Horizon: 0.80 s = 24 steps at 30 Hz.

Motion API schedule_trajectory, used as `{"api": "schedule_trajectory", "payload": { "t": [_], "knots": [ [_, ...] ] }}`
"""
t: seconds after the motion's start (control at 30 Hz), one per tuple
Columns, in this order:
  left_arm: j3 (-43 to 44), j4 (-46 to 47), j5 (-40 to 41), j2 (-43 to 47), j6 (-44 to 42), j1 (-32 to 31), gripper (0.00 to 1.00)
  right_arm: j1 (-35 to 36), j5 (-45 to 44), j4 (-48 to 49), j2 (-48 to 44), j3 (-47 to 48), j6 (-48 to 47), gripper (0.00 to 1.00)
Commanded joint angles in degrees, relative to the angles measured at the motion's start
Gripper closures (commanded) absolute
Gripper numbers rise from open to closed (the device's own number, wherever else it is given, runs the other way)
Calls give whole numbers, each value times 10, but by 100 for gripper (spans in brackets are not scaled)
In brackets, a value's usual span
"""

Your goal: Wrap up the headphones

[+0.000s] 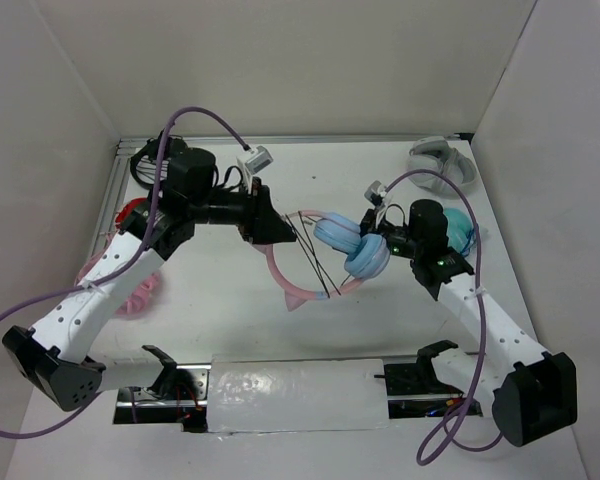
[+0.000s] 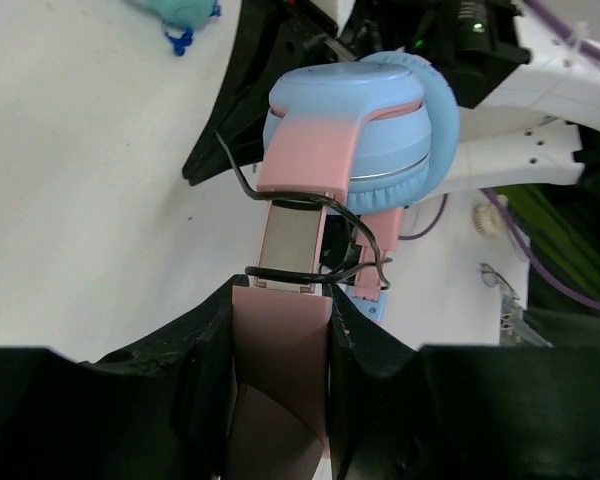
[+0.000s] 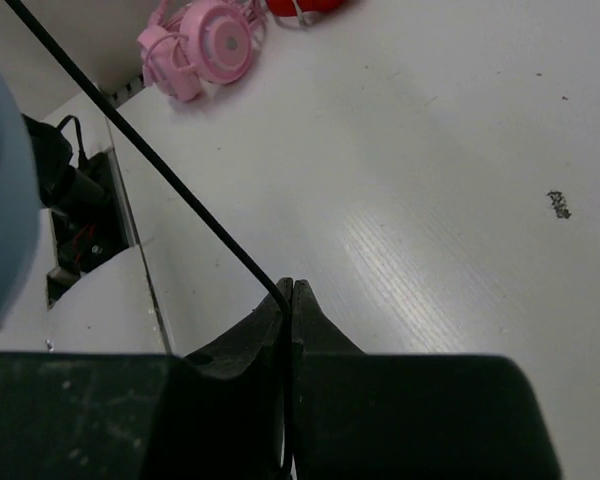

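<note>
The headphones are held above the table's middle: pink headband with pointed ears, light blue ear cups. My left gripper is shut on the pink headband, with an ear cup just beyond its fingertips. The thin dark cable loops around the headband's slider. My right gripper is beside the ear cups and is shut on the cable, which runs taut up and left from its tips. The cable also shows as dark strands across the headband.
All-pink headphones and a red object lie at the left. Grey-white headphones lie at the back right. A teal object sits behind the right wrist. White padding covers the front edge. Walls enclose the table.
</note>
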State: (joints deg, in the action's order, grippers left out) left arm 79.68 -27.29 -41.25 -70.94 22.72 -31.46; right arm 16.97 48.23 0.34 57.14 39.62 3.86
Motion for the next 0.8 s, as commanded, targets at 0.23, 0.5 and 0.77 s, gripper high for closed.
{"api": "schedule_trajectory", "payload": {
  "t": [0.23, 0.5, 0.77],
  "knots": [
    [15, 231, -250, 16, 47, 47, 100, 25, 23, 59, 51, 48, 35, 88],
    [41, 231, -246, 10, 59, 25, 100, 61, 12, 95, 109, 107, 72, 90],
    [34, 239, -14, 50, 108, 24, 100, 95, -94, 202, 65, 14, 269, 81]
  ]
}}
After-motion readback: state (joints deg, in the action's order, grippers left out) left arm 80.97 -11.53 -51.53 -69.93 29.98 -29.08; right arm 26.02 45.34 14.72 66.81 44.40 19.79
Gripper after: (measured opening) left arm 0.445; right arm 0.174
